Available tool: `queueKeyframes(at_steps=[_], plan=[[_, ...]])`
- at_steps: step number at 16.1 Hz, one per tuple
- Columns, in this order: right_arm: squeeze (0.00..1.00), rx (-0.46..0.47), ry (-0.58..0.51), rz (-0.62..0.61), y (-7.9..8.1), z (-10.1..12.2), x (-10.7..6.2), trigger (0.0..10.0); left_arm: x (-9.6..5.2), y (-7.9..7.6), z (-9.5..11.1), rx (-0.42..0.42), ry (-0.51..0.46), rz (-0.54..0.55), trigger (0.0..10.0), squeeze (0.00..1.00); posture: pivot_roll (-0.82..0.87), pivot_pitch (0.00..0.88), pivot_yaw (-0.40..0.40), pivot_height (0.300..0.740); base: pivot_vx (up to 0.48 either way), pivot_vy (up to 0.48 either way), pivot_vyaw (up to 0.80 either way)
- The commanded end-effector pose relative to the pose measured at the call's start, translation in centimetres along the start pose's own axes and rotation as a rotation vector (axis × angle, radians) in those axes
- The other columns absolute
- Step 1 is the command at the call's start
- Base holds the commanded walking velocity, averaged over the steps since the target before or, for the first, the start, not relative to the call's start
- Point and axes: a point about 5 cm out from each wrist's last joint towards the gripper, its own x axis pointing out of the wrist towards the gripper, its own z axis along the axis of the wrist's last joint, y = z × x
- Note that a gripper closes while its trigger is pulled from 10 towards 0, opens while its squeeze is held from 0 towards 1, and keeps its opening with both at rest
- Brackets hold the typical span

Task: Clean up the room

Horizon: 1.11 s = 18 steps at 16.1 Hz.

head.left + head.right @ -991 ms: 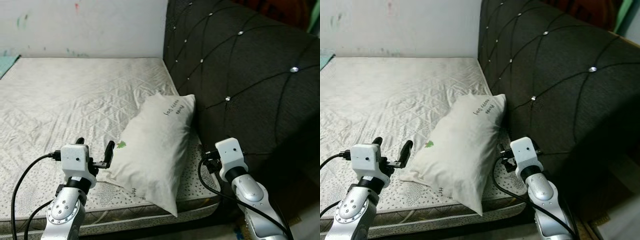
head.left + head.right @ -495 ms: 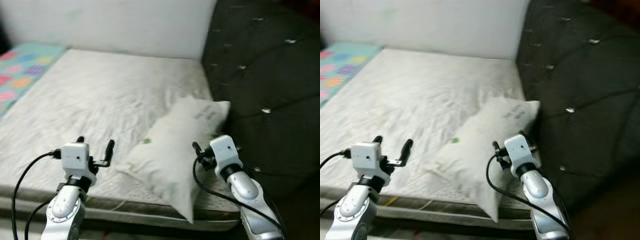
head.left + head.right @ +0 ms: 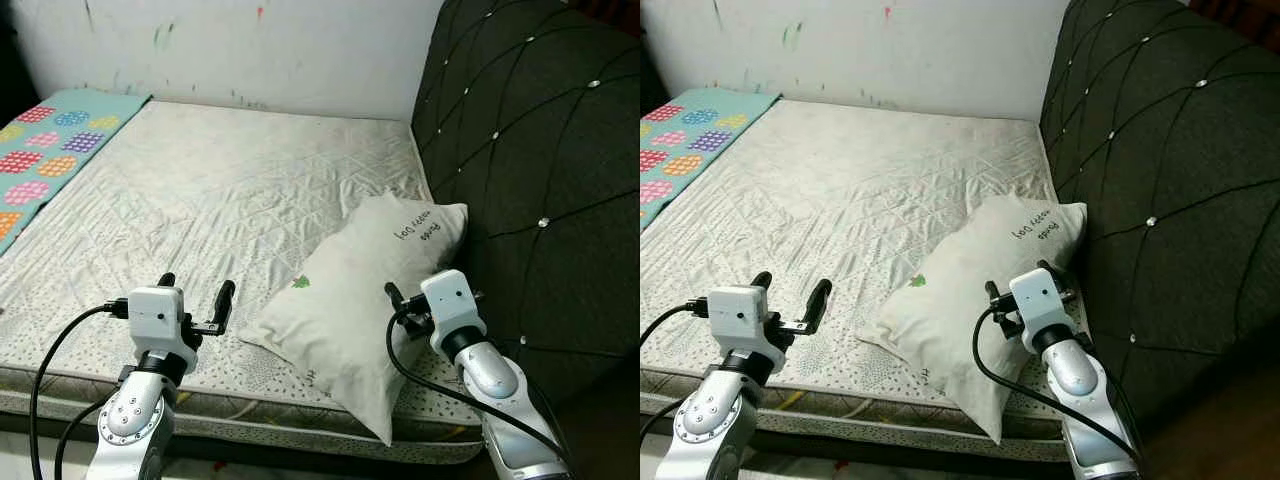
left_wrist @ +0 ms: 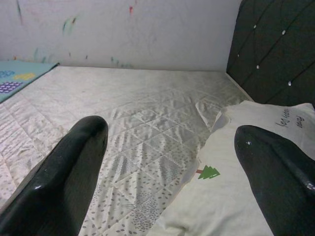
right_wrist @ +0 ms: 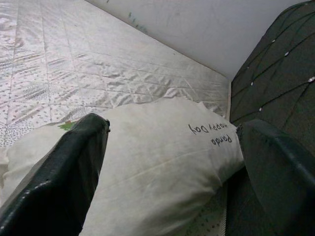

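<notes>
Both the left gripper and right gripper hold jaws wide near the pillow on the mattress.

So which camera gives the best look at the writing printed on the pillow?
The right wrist view: the pillow is close there and its dark lettering looks largest, though upside down. Both eye views show the whole pillow with small lettering near the headboard. The left wrist view shows the lettering near the frame edge.

Both arms raised forward; left claw and right claw gape wide (fingers spread).
</notes>
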Motion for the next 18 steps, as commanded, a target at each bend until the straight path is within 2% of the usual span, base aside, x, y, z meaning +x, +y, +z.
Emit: queueKeyframes(at_steps=[1,5,11,15,18], plan=[[0.0,0.0,-0.004,-0.005,-0.27,0.02,0.09,10.0,0.15,-0.17,0.07,0.0,-0.006,-0.013,10.0,0.0,-0.1,0.0,-0.037,0.74,0.0,0.0,0.0],[0.0,-0.006,-0.011,0.001,-0.25,0.06,0.11,10.0,0.16,-0.28,0.05,0.005,-0.007,-0.025,10.0,0.0,-0.1,0.0,-0.037,0.74,0.0,0.0,0.0],[0.0,0.061,0.004,0.024,-0.02,-0.16,-0.02,10.0,0.17,-0.05,-0.26,0.009,0.012,-0.004,10.0,0.0,-0.1,0.0,-0.037,0.74,0.0,0.0,0.0],[0.0,0.063,0.012,0.049,0.29,-0.25,-0.34,10.0,-0.06,0.14,-0.16,-0.004,0.016,0.006,10.0,0.0,-0.09,0.033,-0.032,0.74,0.0,0.0,0.0],[0.0,0.068,0.02,0.059,0.35,-0.33,-0.6,10.0,-0.25,0.15,-0.16,-0.012,0.021,0.009,10.0,0.0,-0.09,0.047,-0.037,0.715,0.0,0.0,0.0]])
